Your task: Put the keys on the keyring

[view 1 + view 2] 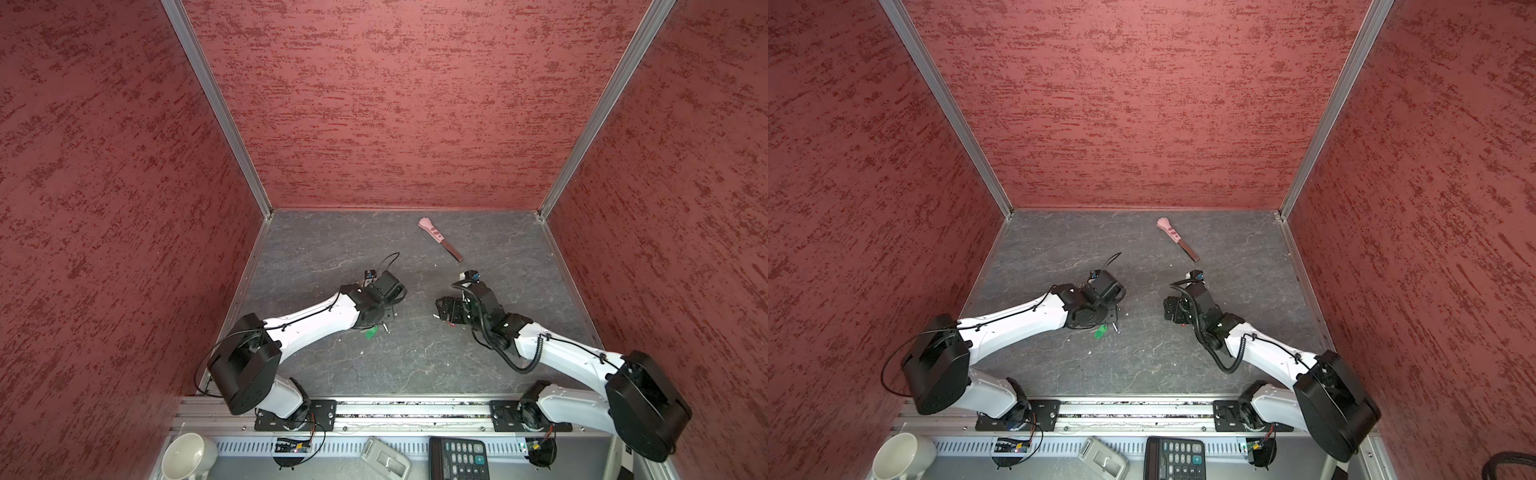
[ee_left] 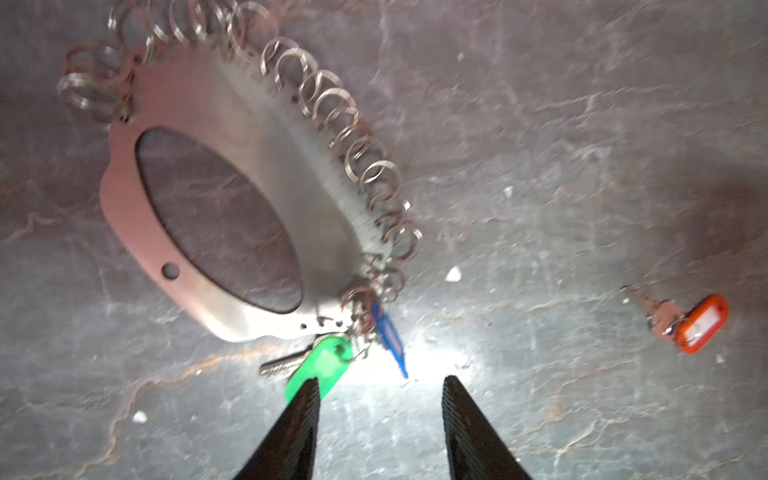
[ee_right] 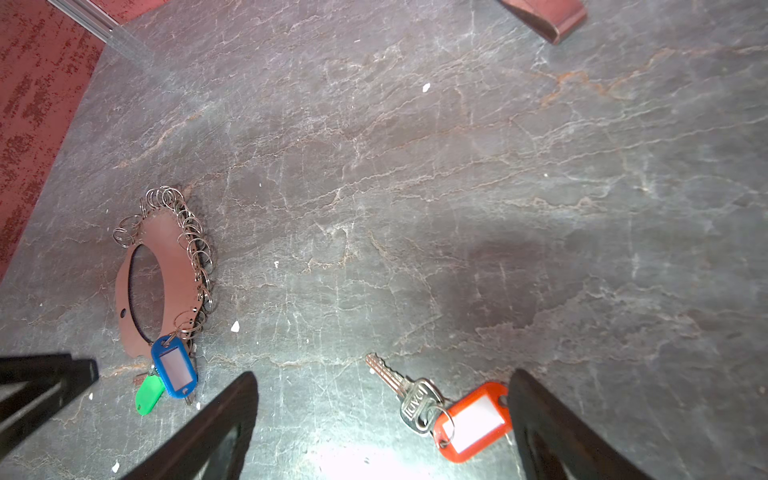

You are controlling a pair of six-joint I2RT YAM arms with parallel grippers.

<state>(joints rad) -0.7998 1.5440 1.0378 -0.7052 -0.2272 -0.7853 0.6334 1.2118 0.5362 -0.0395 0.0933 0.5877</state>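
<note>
The keyring is a flat plate with an oval hole and several silver rings along one edge, also seen in the right wrist view. A blue-tagged key and a green-tagged key lie at its near end among the rings. My left gripper hovers open just beside them, nothing between its fingers. The red-tagged key lies loose on the floor. My right gripper stands wide open around it, the tag close to one finger. In both top views the arms hide the keyring; the green tag peeks out.
A pink-handled tool with a dark blade lies toward the back wall. Red walls close in three sides. Below the front rail sit a white mug, a grey device and a calculator.
</note>
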